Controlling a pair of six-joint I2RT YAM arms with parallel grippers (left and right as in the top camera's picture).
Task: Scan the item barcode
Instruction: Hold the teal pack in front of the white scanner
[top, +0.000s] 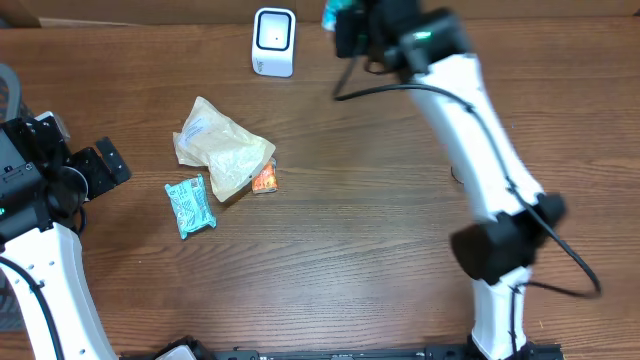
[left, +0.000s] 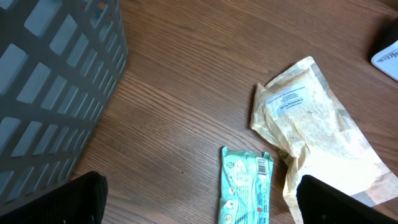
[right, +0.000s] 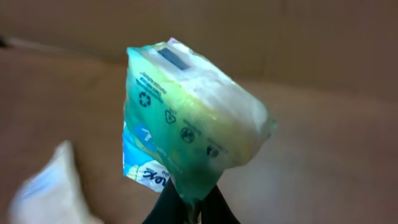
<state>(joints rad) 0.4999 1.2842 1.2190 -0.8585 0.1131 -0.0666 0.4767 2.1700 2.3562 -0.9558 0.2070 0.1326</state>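
Observation:
My right gripper (top: 342, 28) reaches to the table's far edge, shut on the bottom seam of a green plastic packet (right: 186, 118) that stands up from the fingers (right: 163, 208). A dark label shows near the packet's top. The white barcode scanner (top: 273, 42) stands just left of that gripper and a paper bag shows as a white blur (right: 53, 186) in the right wrist view. Over the table's left side, my left gripper (left: 199, 196) hangs open and holds nothing; a teal packet (left: 246, 186) lies on the wood beyond its fingers (left: 81, 199).
A beige paper bag (top: 222, 148), the teal packet (top: 190, 206) and a small orange packet (top: 264, 180) lie left of centre. A grey slatted basket (left: 56, 87) stands at the left edge, close to the left arm.

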